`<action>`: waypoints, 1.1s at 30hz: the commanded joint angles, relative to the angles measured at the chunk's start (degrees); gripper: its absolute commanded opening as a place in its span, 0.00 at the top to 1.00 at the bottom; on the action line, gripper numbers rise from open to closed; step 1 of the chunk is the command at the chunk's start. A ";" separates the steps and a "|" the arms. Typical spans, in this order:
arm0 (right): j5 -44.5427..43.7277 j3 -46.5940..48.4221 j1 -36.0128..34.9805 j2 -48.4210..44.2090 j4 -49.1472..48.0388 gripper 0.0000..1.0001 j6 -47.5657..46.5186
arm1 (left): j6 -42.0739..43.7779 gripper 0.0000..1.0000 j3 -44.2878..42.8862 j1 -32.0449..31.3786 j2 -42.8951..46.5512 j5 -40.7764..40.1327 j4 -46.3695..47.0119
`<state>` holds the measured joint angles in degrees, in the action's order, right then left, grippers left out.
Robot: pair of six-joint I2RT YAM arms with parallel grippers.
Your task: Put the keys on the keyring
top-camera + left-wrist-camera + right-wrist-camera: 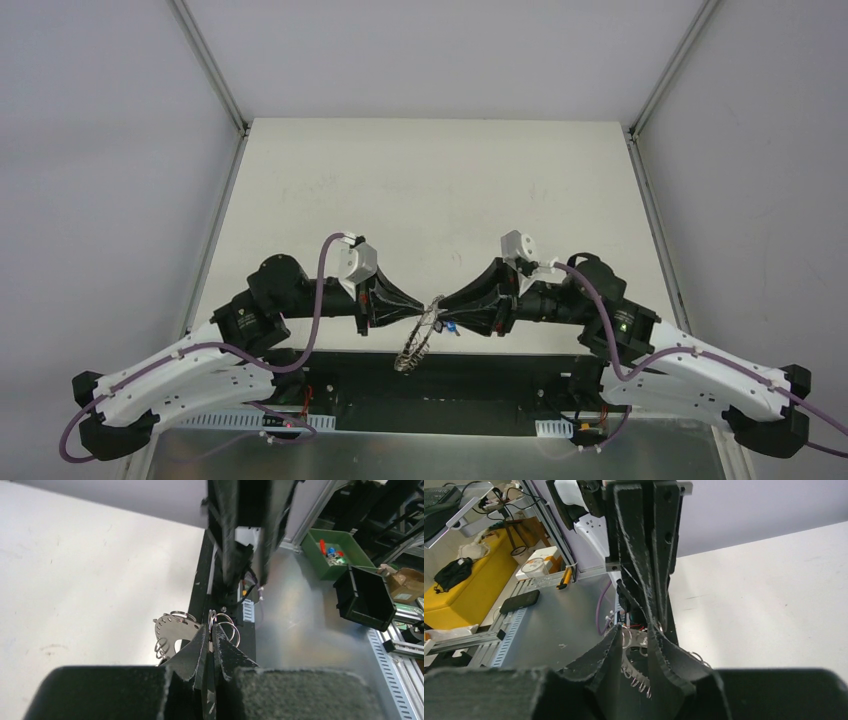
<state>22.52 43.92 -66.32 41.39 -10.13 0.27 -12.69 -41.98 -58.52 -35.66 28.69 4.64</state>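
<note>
One keyring (413, 348) hangs pinched in the left fingers (192, 650); right fingers (665, 655) narrowly parted (one blue key (451, 325) near).

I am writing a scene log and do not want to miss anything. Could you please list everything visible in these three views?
keyring: one, grey with silver wire loops, hanging between the two grippers
table: one, white, beyond the arms
green bin: one, green, small parts inside, off the table
black bin: one, black, next to the green bin
phone: one, black, on the metal surface off the table
left gripper: one, black, shut on the keyring
right gripper: one, black, fingers parted, with the keyring between them
</note>
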 commanded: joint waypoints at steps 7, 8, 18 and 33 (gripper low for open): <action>-8.03 9.11 -0.42 -1.81 17.46 0.53 -5.86 | 4.31 1.00 -4.19 0.00 -1.56 -7.86 -9.32; -8.81 10.16 -0.40 -0.89 19.64 0.53 -6.45 | 4.40 1.00 -4.62 0.05 -2.03 -7.82 -10.17; -14.13 12.79 -0.39 4.09 27.84 0.53 -11.09 | 5.46 1.00 -7.56 0.06 -4.80 -10.11 -17.10; -8.03 8.55 -0.40 7.28 19.34 0.57 -21.17 | 5.73 1.00 -8.30 0.07 -4.50 -4.52 -17.57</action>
<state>10.57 51.72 -66.54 47.44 13.63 -16.73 -7.90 -47.24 -58.48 -40.88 20.99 -15.44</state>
